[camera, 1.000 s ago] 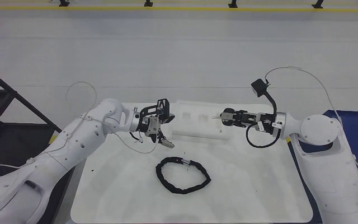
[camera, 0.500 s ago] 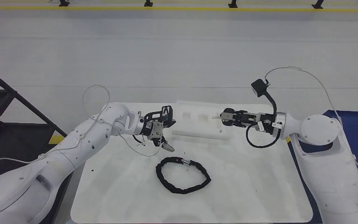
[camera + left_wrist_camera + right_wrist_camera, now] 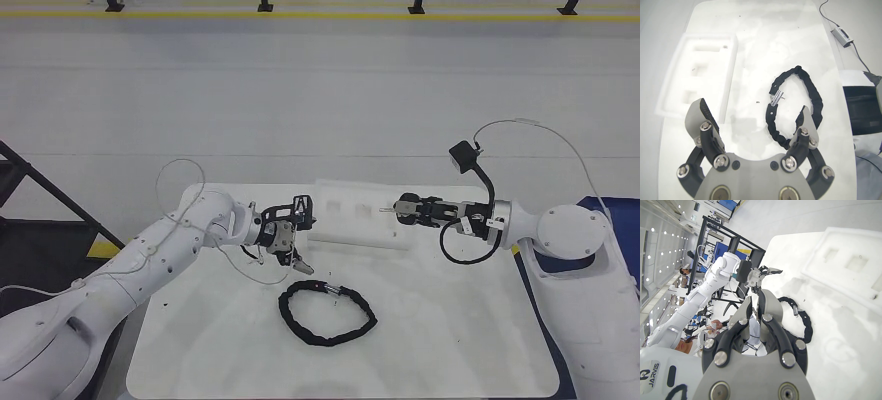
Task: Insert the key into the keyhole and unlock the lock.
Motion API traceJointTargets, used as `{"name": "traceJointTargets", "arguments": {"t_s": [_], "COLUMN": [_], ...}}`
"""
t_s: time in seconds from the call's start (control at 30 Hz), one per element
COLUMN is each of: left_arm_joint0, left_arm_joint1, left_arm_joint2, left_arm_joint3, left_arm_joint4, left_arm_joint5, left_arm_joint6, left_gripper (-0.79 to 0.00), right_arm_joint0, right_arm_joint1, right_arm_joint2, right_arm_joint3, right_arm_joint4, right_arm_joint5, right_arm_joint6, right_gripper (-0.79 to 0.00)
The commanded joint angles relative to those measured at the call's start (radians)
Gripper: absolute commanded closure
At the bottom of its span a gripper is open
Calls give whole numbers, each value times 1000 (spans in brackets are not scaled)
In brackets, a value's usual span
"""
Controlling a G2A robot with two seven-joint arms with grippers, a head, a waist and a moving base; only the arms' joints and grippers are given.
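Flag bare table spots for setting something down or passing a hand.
Free: the table strip between chain lock and near edge; the patch between lock and the table's right edge. Crowded: the gap between foam tray and lock, where the open left gripper hangs; the tray's end by the right gripper.
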Motion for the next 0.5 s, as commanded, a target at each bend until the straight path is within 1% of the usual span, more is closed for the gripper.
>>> {"name": "traceJointTargets", "arguments": {"t_s": [0.0,0.1,0.2,0.3,0.37,0.47], "left_arm_joint0": [18,38,50,60,59,58], "left_arm_joint1": [-5,-18,-38,-68,-92,-124], "left_arm_joint2": [-2,2,19,39,52,72], "left_arm_joint3": [5,21,46,79,98,131], "left_arm_joint4": [44,120,212,285,347,450], "left_arm_joint5": [3,-15,-51,-57,-47,-22], "left_arm_joint6": [37,103,159,217,257,346], "left_gripper": [-785,-785,-785,-785,-785,-785], "right_arm_joint0": [0,0,0,0,0,0], "right_arm_joint1": [0,0,0,0,0,0], "right_arm_joint2": [0,0,0,0,0,0], "right_arm_joint3": [0,0,0,0,0,0], "right_arm_joint4": [0,0,0,0,0,0], "right_arm_joint5": [0,0,0,0,0,0], "right_arm_joint6": [0,0,0,0,0,0], "right_gripper": [0,0,0,0,0,0]}}
